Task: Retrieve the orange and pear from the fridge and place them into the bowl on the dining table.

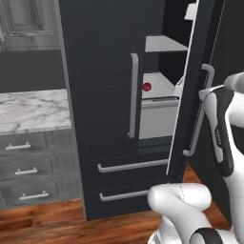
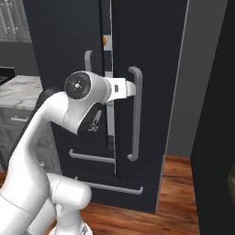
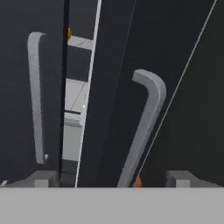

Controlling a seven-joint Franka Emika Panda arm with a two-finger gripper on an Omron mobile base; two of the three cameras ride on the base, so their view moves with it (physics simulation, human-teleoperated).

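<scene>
The fridge [image 1: 102,95] is a tall black cabinet, and its right door [image 1: 190,95] stands partly ajar. Through the gap a sliver of the orange [image 2: 105,41] shows on an upper shelf, also caught in the hand view as the orange [image 3: 68,33]. My gripper [image 3: 111,179] is open at the right door's grey bar handle [image 3: 146,127], which runs up between the two spread fingertips [image 3: 41,177]. From the right base view my gripper [image 2: 131,88] sits against that handle [image 2: 136,114]. The pear, the bowl and the dining table are out of view.
A small red round object [image 1: 147,87] lies on a light-grey shelf [image 1: 159,88] inside. Left of the fridge a marble counter [image 1: 33,109] tops grey drawers [image 1: 28,167]. The fridge's lower drawers [image 1: 128,167] have horizontal handles. The floor [image 1: 57,224] is wood, and a dark wall [image 2: 215,137] rises at the right.
</scene>
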